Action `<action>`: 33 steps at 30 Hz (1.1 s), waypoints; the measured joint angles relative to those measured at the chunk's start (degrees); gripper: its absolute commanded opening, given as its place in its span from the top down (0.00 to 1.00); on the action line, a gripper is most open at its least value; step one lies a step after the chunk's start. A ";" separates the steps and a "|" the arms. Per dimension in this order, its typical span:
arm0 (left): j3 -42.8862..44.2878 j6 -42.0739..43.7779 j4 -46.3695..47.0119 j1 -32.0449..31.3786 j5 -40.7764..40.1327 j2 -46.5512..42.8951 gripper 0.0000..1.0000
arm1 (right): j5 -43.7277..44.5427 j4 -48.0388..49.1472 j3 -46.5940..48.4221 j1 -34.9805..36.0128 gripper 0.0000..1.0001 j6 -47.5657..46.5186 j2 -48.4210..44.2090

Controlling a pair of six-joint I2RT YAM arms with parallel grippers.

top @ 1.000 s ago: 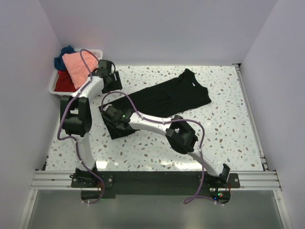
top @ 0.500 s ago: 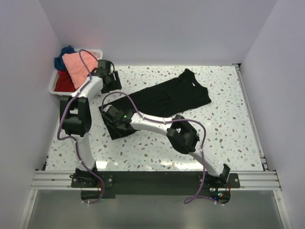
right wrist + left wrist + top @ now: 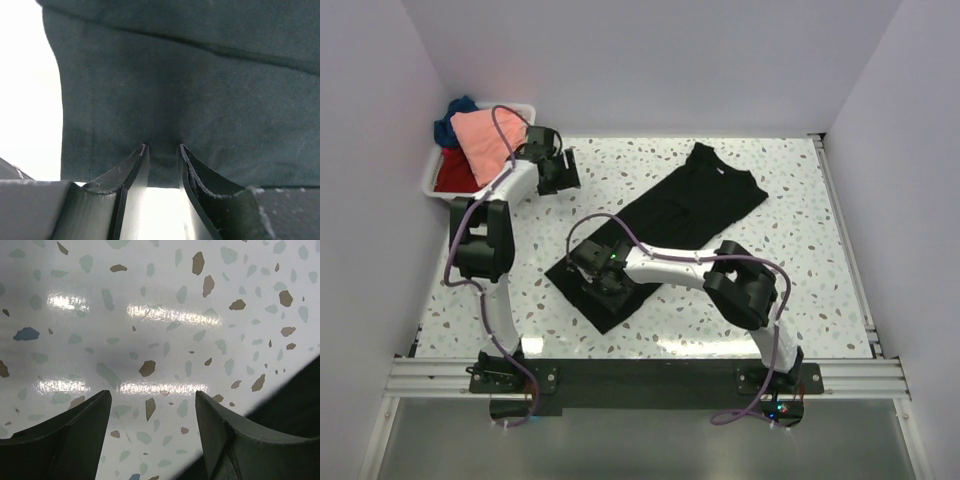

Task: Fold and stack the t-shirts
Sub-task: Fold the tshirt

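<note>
Two pincers: R, right pincer (image 3: 162,148), nearly closed, pressing on and sliding black t-shirt (image 3: 692,205), which lies diagonally across worktop (image 3: 800,270), near end under that pincer. L, left pincer (image 3: 151,404), wide open, nothing held, low over bare worktop beside white bin (image 3: 430,184). Salmon-pink t-shirt (image 3: 485,140), red t-shirt (image 3: 454,173) and dark blue t-shirt (image 3: 449,121) piled in bin.

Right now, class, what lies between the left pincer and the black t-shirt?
Only bare speckled tabletop separates left pincer from black t-shirt; the top view shows it.
</note>
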 measured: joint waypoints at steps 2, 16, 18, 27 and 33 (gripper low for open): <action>0.52 0.31 0.35 -0.17 0.79 0.39 0.27 | -0.87 -1.38 -2.80 0.09 0.67 0.00 -1.95; 9.75 2.62 2.91 -13.62 5.33 7.54 0.25 | -4.42 -7.34 -27.45 0.83 0.68 6.82 -20.31; 10.86 2.08 3.28 -15.74 6.84 8.44 0.25 | -4.39 -7.69 -29.83 0.83 0.68 8.48 -23.06; 16.39 -0.46 8.83 -21.92 12.37 11.61 0.22 | 3.63 -7.93 -32.06 0.85 0.66 16.39 -34.29; 24.70 -1.42 11.02 -26.95 14.71 15.61 0.20 | 18.12 -10.67 -27.76 0.55 0.63 25.68 -43.50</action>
